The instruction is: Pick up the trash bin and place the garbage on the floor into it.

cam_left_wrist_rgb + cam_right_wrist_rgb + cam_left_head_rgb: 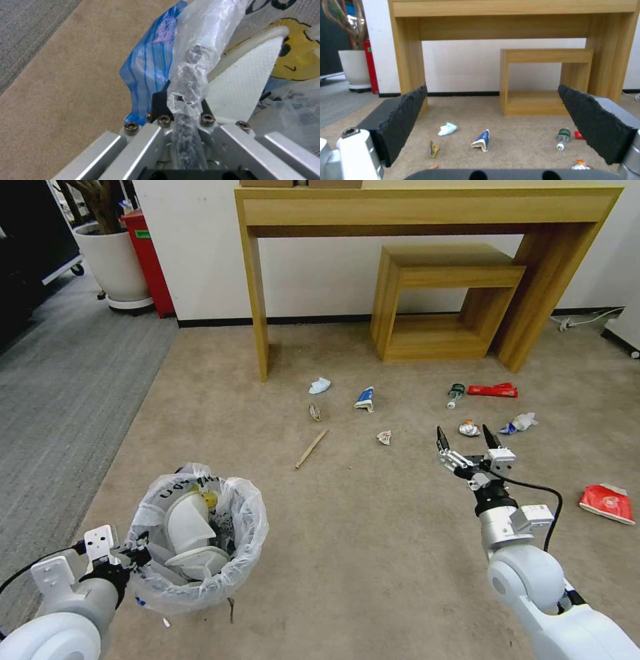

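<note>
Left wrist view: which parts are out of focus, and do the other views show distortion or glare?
Left wrist view: the bag of the trash bin close to the lens is soft, with bright glare. Head view: wide-angle bending, as the table edges curve. Right wrist view: the right gripper pads are near and slightly blurred; even light, no glare.

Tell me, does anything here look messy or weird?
Yes. Litter lies scattered over the beige carpet: a wooden stick, a green bottle, a red packet. The left gripper holds the trash bin by its rim.
</note>
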{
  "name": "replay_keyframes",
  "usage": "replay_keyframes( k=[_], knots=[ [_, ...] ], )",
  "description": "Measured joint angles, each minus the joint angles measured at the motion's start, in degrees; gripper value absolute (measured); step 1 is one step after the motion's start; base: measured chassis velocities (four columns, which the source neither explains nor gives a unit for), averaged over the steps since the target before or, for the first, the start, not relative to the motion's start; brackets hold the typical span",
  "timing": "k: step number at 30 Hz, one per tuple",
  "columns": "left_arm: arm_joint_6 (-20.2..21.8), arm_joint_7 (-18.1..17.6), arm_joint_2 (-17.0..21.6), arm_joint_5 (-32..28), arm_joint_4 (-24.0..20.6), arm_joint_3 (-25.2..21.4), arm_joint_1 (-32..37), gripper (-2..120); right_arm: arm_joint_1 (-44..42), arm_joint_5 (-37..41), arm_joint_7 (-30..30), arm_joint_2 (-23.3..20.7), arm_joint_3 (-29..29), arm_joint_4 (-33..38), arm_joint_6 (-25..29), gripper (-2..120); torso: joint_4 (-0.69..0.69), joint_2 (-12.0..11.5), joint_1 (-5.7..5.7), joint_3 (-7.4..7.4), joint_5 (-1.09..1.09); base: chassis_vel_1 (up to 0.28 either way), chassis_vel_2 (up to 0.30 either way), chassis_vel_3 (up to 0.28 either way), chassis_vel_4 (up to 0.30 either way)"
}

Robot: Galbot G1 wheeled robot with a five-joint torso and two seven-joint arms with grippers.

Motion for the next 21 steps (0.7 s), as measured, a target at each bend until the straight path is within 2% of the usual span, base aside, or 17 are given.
replay_keyframes(
  k=[12,16,21],
  knots=[
    [-0.06,-0.25,0.22,-0.19,-0.39,-0.44,0.37,0,-0.42,0.05,0.20,-0.36,0.42,1.03,-1.43,100,0.00,0.00,0.00,0.00,0.00,-0.003,0.003,0.005,-0.005],
    [-0.13,-0.26,0.25,-0.19,-0.41,-0.55,0.37,0,-0.13,0.12,0.30,-0.45,0.27,1.14,-1.71,99,0.00,0.00,0.00,-0.01,0.00,-0.092,0.088,0.091,-0.081],
    [-0.21,-0.27,0.25,-0.17,-0.39,-0.56,0.34,0,-0.20,0.12,0.33,-0.53,0.30,1.12,-1.71,99,-0.01,0.00,0.01,0.00,0.00,-0.196,0.187,0.174,-0.193]
  ],
)
